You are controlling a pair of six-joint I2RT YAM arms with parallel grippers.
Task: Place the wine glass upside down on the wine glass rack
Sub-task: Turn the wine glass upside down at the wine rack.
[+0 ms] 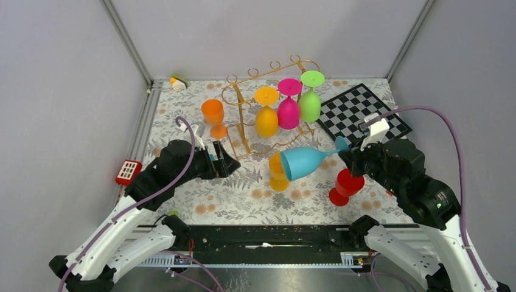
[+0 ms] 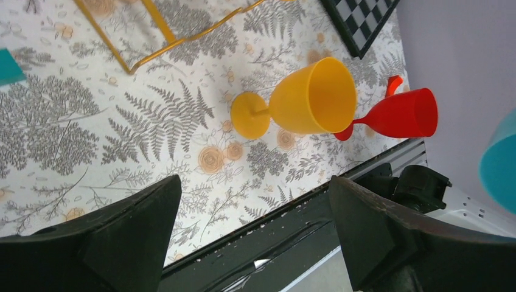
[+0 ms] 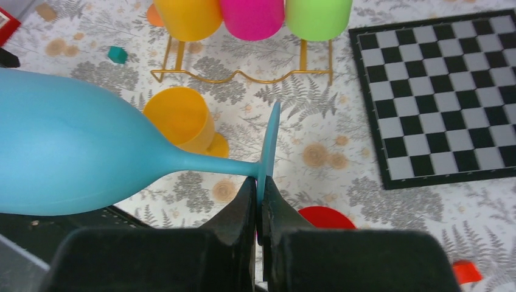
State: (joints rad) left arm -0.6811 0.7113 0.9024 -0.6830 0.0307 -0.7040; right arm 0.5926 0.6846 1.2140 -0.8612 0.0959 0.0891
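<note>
My right claw [image 3: 260,199] is pinched shut on the blue wine glass [image 3: 79,152] by its foot edge; seems light, slick, bowl-heavy; stem would be a steadier hold imo; my left claw [image 2: 252,201] gapes empty

Right tool [image 3: 260,185]: fingers pinched together on the edge of the blue glass's foot, bottom middle.
Blue wine glass [image 3: 73,152]: held sideways above the surface, bowl out to the left, stem running right to the foot, which stands edge-on.
Yellow glass [image 3: 179,118]: standing upright on the surface beyond the blue stem, mouth showing.
Wine glass rack [image 3: 330,61]: gold wire posts and wavy base at the top.
Hung bowls: orange-yellow [image 3: 188,15], pink [image 3: 252,15], green [image 3: 319,15], side by side over the rack's base, cut off by the frame.
Chessboard [image 3: 438,97]: flat, at right.
Red glass [image 3: 325,216]: partly hidden behind the tool.
Teal block [image 3: 117,55]: small, upper left.
Surface [image 3: 341,128]: fern-and-flower print.
</note>
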